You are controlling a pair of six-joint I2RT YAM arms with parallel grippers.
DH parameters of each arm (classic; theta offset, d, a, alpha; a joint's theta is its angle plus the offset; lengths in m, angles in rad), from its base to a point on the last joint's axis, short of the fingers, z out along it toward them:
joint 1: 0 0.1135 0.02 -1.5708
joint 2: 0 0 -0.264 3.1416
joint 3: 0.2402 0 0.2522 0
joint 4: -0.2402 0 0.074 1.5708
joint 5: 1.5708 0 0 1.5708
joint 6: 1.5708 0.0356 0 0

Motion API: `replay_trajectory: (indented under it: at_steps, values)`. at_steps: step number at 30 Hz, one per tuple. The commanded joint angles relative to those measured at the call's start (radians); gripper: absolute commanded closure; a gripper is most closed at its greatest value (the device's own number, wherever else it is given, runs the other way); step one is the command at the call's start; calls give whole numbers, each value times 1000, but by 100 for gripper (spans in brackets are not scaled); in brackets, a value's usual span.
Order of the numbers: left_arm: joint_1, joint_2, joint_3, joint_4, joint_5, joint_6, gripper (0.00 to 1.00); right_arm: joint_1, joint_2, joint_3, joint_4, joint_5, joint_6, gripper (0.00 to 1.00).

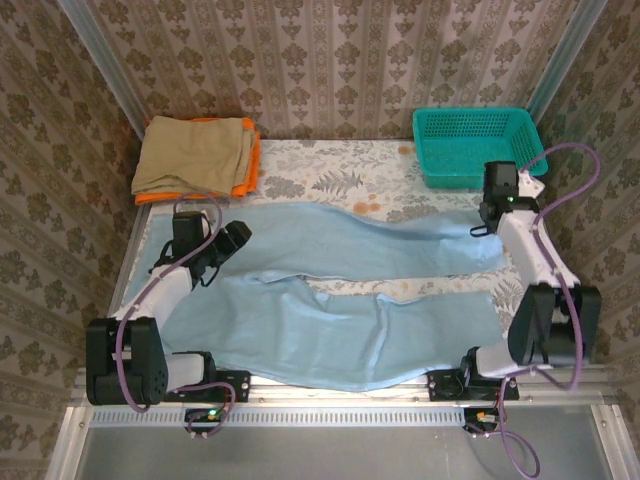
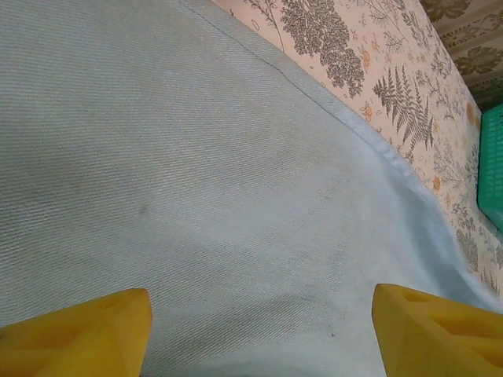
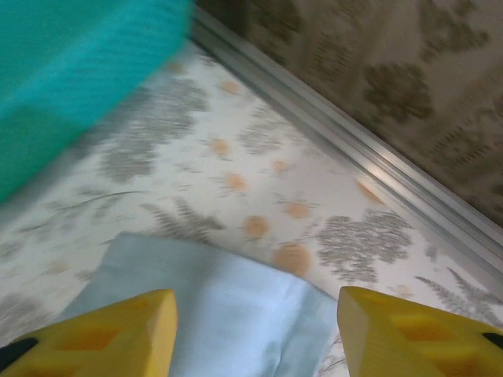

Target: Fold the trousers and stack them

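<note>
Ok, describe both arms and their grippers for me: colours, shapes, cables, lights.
The left arm and right arm have pale white links between bulky black joint housings. A purple cable loops loosely along each. The left gripper and right gripper carry blocky yellow fingers with moulded recesses. A small green light glows on the right wrist.

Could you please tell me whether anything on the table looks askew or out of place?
Nothing is spilled or damaged. The pale light-blue soft-cloth trousers lie spread but uneven: the near leg is rumpled where the legs part, with an edge turned over.
</note>
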Motion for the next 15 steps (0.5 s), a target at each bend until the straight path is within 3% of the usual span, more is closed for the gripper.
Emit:
replay_trajectory:
  at_steps: [1, 8, 13, 15]
  values:
    - [-10, 2, 18, 7, 3, -1, 25, -10, 58, 68, -125, -18, 71, 38]
    - [-12, -1, 18, 7, -2, -5, 25, -29, 46, -10, -89, -166, 24, 38]
    - [-16, 28, 28, 19, 9, -3, 25, -34, 176, 45, -66, -337, -40, 44]
    - [-18, 44, 35, 23, 9, -3, 25, -13, 249, 107, -79, -345, -42, 45]
